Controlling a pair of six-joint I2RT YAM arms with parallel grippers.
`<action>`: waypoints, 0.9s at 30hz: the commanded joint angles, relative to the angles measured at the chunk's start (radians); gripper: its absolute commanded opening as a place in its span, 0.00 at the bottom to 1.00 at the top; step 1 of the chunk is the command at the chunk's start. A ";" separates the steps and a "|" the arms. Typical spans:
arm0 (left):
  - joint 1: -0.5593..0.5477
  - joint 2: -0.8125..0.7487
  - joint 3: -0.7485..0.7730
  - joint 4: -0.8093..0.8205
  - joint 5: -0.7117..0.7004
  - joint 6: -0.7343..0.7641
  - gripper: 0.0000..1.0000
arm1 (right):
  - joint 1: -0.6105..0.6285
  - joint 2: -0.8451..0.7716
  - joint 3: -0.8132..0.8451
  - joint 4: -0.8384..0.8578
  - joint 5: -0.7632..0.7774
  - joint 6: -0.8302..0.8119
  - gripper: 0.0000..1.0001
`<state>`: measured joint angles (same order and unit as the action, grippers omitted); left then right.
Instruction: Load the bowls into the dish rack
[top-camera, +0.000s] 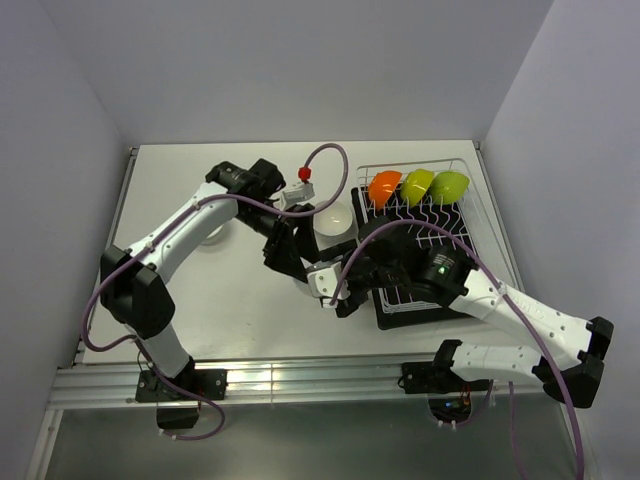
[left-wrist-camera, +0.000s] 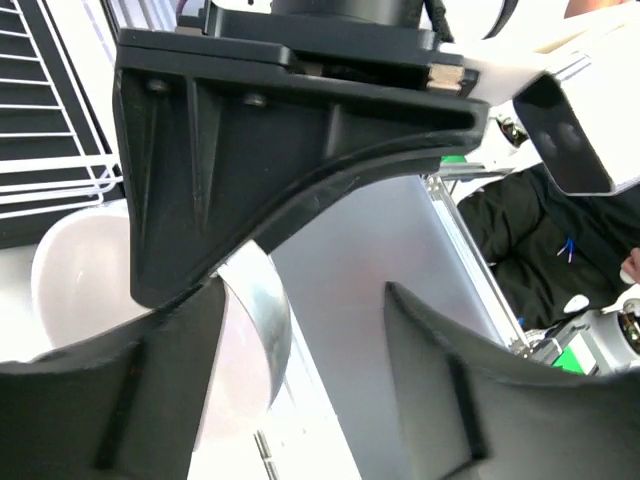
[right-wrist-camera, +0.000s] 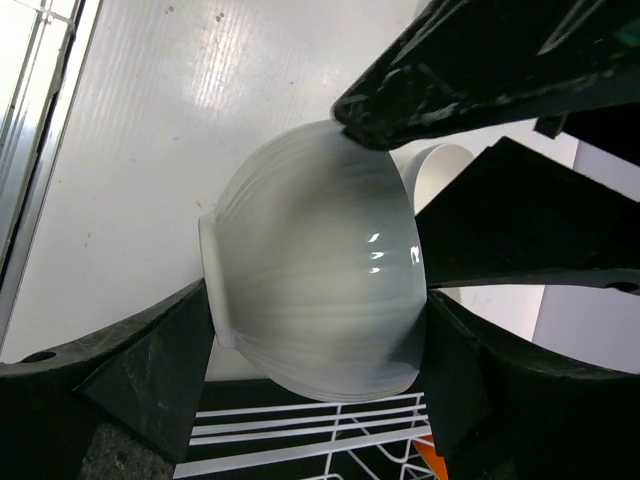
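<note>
1. Your right gripper (right-wrist-camera: 315, 335) is clamping a white bowl (right-wrist-camera: 300, 230) between its two fingers. One finger is pressing on the foot and the other on the rim, and the bowl is hanging clear of the table (top-camera: 230, 300).
2. The bowl is lying on its side. Its foot-to-mouth line is running straight across the jaw from finger to finger, and its widest line, across the rim, is sitting square to that. The mouth is facing your left gripper (left-wrist-camera: 300, 290).
3. That left gripper is standing with its fingers apart, straddling the bowl's wall at the rim. Whether either finger is touching the bowl you cannot tell from these views.
4. Under and behind the right gripper's wrist, the dish rack (top-camera: 462, 232) is carrying an orange bowl (top-camera: 383, 187), a yellow-green bowl (top-camera: 417, 185) beside it and a green bowl (top-camera: 450, 184). All three are standing on edge in a row at the end farthest from the fingertips.
5. So three bowls are looking loaded and the white ones are looking undone. One is in the jaw, and a second white bowl (top-camera: 335, 222) is sitting upright on the table close beside the held one. A third white bowl (top-camera: 212, 233) is showing partly under the left arm, well behind the left gripper. A fourth white bowl is partly showing past the held one.
6. This is reading as a handover, with the right gripper alone carrying the load. Tipped on its side as it is, the bowl is probably needing only a turn toward the prongs on the gripper's side of the yellow-green and green pair.
</note>
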<state>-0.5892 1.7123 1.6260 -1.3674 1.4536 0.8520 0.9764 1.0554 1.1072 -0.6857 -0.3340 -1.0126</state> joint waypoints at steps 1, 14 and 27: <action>0.037 -0.006 0.064 -0.001 0.070 0.054 0.72 | 0.008 -0.051 0.037 0.026 -0.033 0.003 0.00; 0.187 -0.186 -0.071 0.791 -0.355 -0.501 0.92 | -0.024 -0.124 0.025 -0.020 -0.032 0.121 0.00; 0.183 -0.252 -0.121 0.941 -0.440 -0.718 0.99 | -0.686 -0.143 0.100 -0.208 -0.338 0.374 0.00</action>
<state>-0.3931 1.5143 1.5036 -0.5362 1.0477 0.2550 0.4084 0.9512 1.1481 -0.8509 -0.5545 -0.7086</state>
